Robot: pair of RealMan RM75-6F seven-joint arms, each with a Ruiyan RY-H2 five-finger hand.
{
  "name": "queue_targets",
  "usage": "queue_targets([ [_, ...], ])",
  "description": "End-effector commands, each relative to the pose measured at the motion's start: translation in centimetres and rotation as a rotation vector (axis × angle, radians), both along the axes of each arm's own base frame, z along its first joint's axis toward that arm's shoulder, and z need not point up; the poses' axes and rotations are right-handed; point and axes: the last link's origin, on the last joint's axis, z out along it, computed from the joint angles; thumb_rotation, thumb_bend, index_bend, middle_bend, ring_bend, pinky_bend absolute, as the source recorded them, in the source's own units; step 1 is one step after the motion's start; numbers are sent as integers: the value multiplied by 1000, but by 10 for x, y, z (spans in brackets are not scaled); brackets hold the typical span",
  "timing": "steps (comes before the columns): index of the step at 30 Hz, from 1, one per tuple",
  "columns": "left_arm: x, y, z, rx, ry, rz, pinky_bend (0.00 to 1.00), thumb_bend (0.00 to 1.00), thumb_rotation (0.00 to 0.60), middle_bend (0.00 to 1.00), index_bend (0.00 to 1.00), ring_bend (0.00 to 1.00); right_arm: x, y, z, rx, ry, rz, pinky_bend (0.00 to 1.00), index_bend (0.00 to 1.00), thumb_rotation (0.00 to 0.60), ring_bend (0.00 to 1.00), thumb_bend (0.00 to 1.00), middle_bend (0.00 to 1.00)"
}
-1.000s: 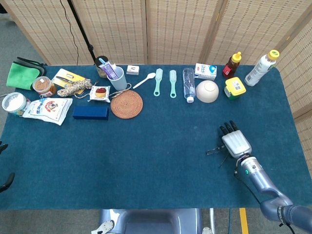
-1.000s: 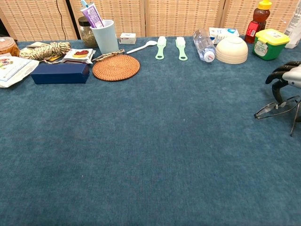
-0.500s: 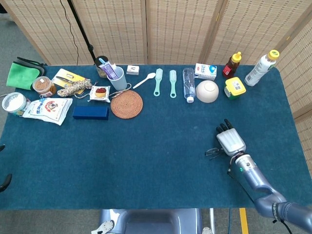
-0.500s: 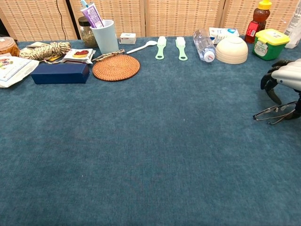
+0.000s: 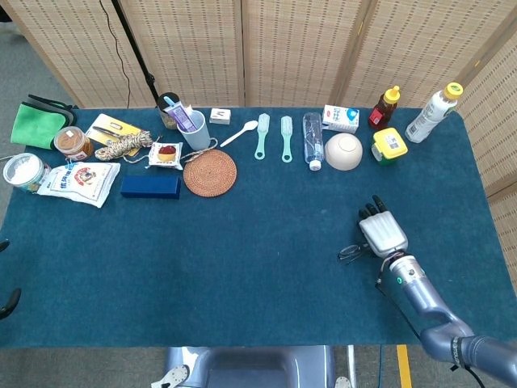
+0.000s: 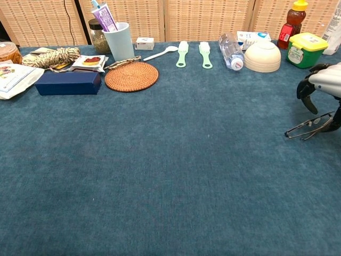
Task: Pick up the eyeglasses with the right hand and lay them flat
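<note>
Laying the eyeglasses (image 6: 308,127) flat appears nearly complete: they sit low on the blue table (image 6: 176,160) by its right edge. The right hand (image 6: 323,87) arches over them, thumb apparently touching; actual grasp cannot be confirmed. Fingers should lift straight upward, avoiding snagging the frame.

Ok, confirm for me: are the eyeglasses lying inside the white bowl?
No, the eyeglasses sit on the blue table cloth under the right hand, well in front of the white bowl.
</note>
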Motion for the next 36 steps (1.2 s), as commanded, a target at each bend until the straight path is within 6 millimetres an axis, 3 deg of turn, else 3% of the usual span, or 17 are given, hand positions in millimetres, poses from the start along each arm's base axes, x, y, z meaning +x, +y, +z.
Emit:
queue_targets([
  [1, 2, 0, 0, 1, -2, -6, 0, 340, 600, 82, 121, 62, 0, 6, 12, -22, -12, -17, 3, 424, 600, 73, 31, 167],
  [7, 3, -1, 1, 5, -5, -4, 0, 340, 600, 82, 121, 62, 4, 25, 42, -95, -148, -46, 4, 341, 600, 41, 31, 118],
  [17, 2, -5, -4, 2, -14, 12, 0, 340, 600, 82, 129, 64, 5, 63, 79, -201, -292, -45, 86, 380, 600, 134, 30, 182],
  [21, 1, -9, -6, 14, -6, 23, 0, 340, 600, 82, 142, 68, 1, 89, 97, -266, -318, -72, 113, 388, 600, 154, 30, 198],
  [29, -1, -16, -11, 20, 14, 40, 0, 340, 600, 82, 146, 73, -8, 123, 111, -328, -330, -106, 105, 368, 600, 153, 30, 193],
  [36, -1, -18, -17, 12, 1, 36, 0, 341, 600, 82, 154, 77, -14, 141, 117, -356, -317, -139, 81, 344, 600, 133, 30, 177],
])
